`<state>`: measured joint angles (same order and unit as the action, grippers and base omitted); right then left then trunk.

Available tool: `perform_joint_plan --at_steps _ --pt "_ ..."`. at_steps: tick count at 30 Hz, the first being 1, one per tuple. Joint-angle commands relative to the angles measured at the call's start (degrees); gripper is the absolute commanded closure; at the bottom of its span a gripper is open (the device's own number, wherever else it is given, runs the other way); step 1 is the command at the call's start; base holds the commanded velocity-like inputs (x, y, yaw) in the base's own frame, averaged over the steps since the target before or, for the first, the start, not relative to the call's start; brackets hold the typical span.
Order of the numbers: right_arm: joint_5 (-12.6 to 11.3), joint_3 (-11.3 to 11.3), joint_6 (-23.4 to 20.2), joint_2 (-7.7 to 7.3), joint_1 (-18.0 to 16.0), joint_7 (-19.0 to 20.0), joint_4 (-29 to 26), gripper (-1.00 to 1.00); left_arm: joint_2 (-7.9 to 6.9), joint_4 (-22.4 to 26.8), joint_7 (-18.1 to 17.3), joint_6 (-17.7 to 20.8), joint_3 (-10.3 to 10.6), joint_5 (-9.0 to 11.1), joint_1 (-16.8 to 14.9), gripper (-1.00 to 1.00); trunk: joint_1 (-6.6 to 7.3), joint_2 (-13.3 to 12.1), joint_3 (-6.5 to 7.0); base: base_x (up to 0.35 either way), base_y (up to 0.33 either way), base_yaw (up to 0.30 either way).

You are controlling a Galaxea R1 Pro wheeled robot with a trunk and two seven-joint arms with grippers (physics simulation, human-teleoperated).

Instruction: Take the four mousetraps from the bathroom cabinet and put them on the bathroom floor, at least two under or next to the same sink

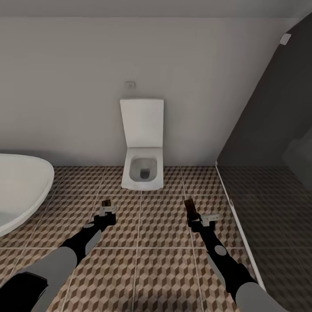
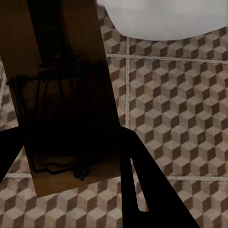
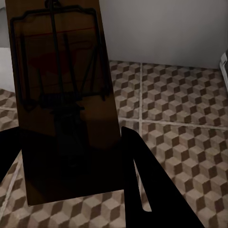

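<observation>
My left gripper is shut on one mousetrap, a tan board with dark wire parts that sticks out past the fingertips above the bathroom floor. The left wrist view has that mousetrap held between the dark fingers. Further right, my right gripper is shut on a second mousetrap, and the right wrist view has this mousetrap clamped between its fingers. Both traps hang in the air in front of the toilet. The cabinet and the sink are out of view.
A white toilet with its lid up stands against the far wall, straight ahead. The rim of a white bathtub curves in at the left. A dark glass partition with a white base strip closes off the right side.
</observation>
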<state>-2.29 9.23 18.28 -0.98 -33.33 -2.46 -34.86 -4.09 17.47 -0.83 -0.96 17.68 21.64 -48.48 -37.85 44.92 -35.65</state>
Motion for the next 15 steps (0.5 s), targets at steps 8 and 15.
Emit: perform_joint_plan --at_steps 8,15 --pt "-0.4 0.3 0.1 -0.08 0.0 -0.1 0.0 1.0 0.18 0.0 -0.1 -0.1 0.3 0.4 0.0 1.0 -1.77 3.3 -2.2 0.0 0.0 0.0" --pt "-0.4 0.3 0.1 -0.08 0.0 -0.1 0.0 1.0 0.3 0.0 -0.1 -0.1 0.4 0.4 0.0 1.0 -3.31 6.1 -4.07 0.0 0.0 0.0"
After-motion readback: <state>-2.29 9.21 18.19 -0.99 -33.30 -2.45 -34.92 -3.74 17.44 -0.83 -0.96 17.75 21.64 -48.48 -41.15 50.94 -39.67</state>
